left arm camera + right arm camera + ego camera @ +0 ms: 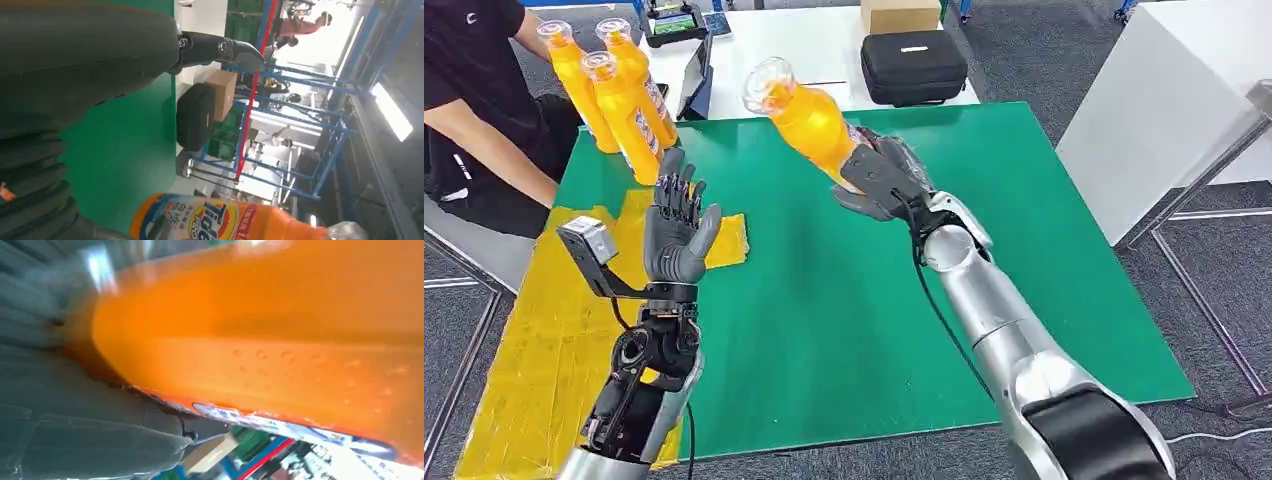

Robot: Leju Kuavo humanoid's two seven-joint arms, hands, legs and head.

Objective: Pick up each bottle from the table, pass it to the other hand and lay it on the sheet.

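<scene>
My right hand (886,180) grips one orange bottle (809,118) by its lower body, lifted clear above the green worktop (844,300). The bottle tilts, its clear cap toward the far left. In the right wrist view the bottle's orange wall (260,340) lies tight against the grey palm (75,430). In the left wrist view the same bottle (235,220) shows its label.

My left hand (676,230) is released: palm upright, fingers spread and pointing up, holding nothing. It stands over the seam where the yellow sheet (554,340) meets the green surface, well apart from the held bottle. The left wrist view shows its thumb (220,50) extended in free air.

Count: four bottles in all. One is in my right hand; three (619,90) stand upright in a tight cluster at the far left corner of the worktop, just beyond the sheet's far end.

The sheet runs along the worktop's left side to the near edge. The green centre and right side are open between my arms. A person (474,110) in a black shirt sits at the left edge, near the cluster. Beyond the far edge, a white table carries a black case (914,65), a cardboard box (900,14) and a tablet (696,78).
</scene>
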